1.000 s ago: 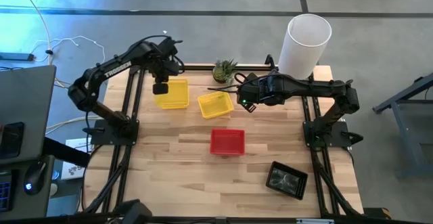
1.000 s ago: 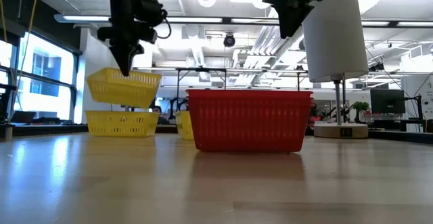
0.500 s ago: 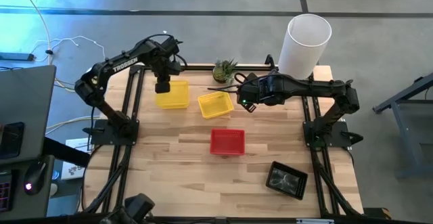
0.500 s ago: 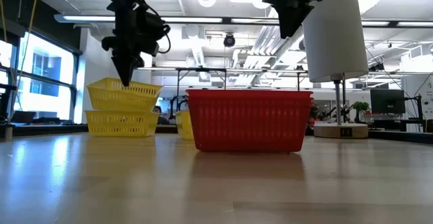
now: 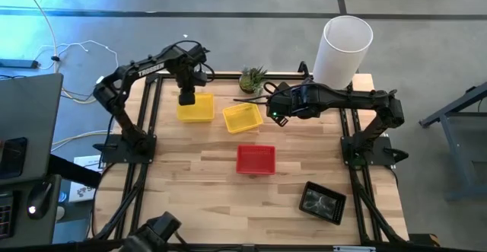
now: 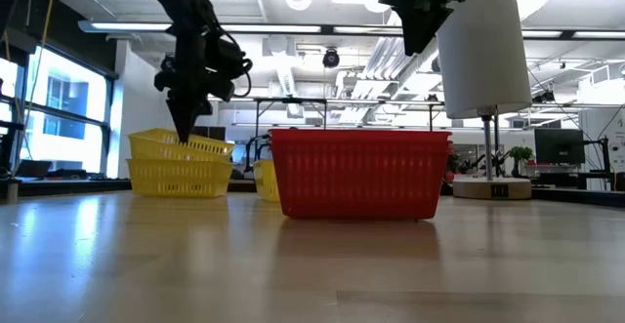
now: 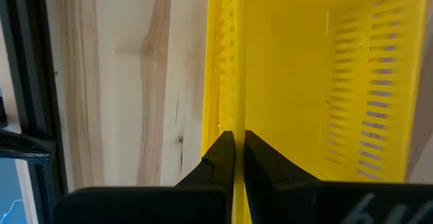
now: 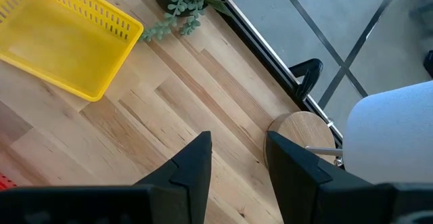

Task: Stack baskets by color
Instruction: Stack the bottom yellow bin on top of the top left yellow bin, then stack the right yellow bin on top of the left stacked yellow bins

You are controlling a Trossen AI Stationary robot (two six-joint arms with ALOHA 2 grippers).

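Note:
A yellow basket (image 6: pixel 182 146) sits tilted in the top of a second yellow basket (image 6: pixel 179 177) at the table's far left, and my left gripper (image 5: pixel 186 98) is shut on the upper one (image 5: pixel 197 108). A third yellow basket (image 5: pixel 242 117) lies near the table's middle, also seen in the right wrist view (image 8: pixel 67 45). A red basket (image 5: pixel 255 159) stands nearer the front, and a black basket (image 5: pixel 322 201) at the front right. My right gripper (image 8: pixel 237 160) hangs open above the table beside the third yellow basket, with nothing between its fingers. My left gripper pinches the upper yellow basket's far wall at its rim (image 7: pixel 235 95), one finger inside the basket and one outside. The fingers (image 7: pixel 218 158) come from above, pointing down. The basket tilts, its held side higher and its right end (image 6: pixel 223 151) down in the lower basket.
A tall white cylinder (image 5: pixel 344 50) on a round wooden base (image 8: pixel 301 132) stands at the far right corner. A small green plant (image 5: pixel 253 78) sits at the far edge. Bare wood lies along the table's near left.
My left gripper has gone down, staying shut on the yellow basket. The basket, which hung clear above the second yellow basket, now sits tilted in its top.

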